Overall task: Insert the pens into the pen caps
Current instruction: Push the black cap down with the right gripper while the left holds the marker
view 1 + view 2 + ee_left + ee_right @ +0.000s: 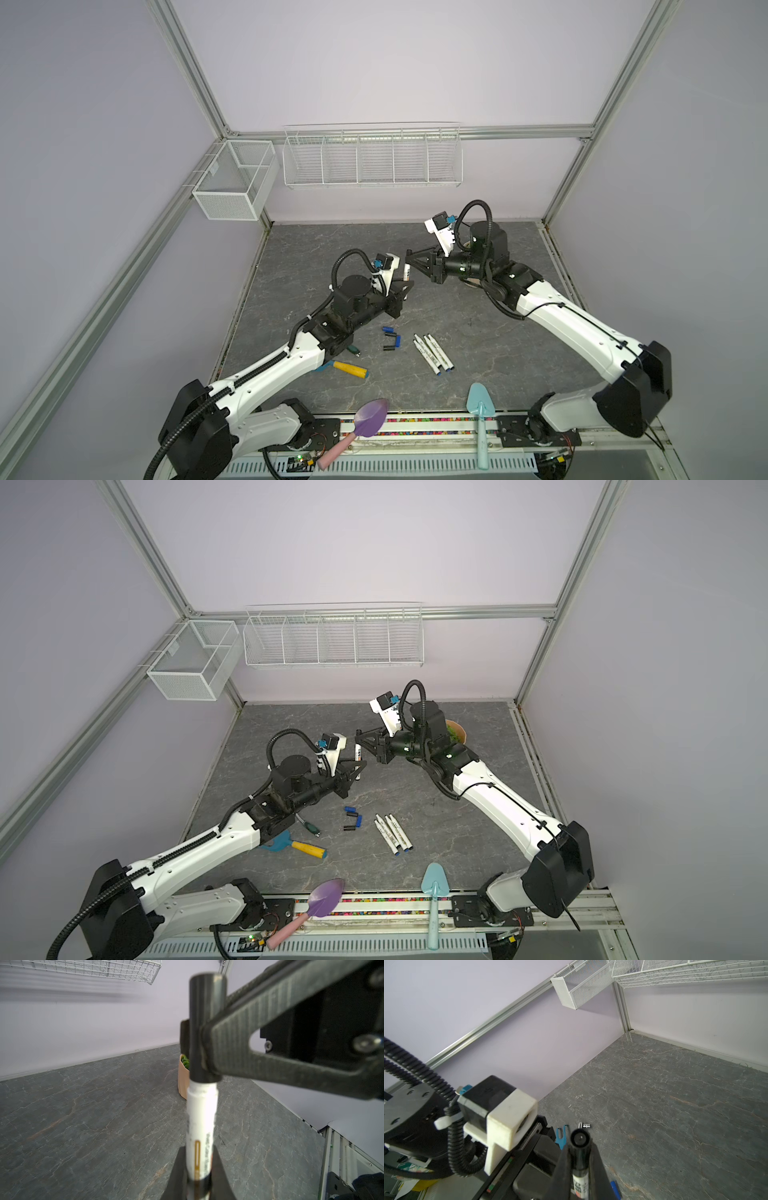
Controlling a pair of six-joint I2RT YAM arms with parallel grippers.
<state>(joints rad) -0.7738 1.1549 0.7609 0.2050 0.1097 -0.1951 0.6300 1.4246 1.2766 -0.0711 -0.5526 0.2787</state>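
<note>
Pen point(201, 1118) farthest from us: we note left gripper point(198, 1159) clamped on its barrel, right gripper point(196, 1045) clamped on black cap point(205, 997) fitted over its tip

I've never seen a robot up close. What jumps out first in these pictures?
The two arms meet above the middle of the grey table: the left gripper holds a white pen while the right gripper clamps a black cap over its tip. Nearer the camera, loose pens and small blue and black caps lie on the table. A purple shovel and a teal shovel sit at the front edge.
</note>
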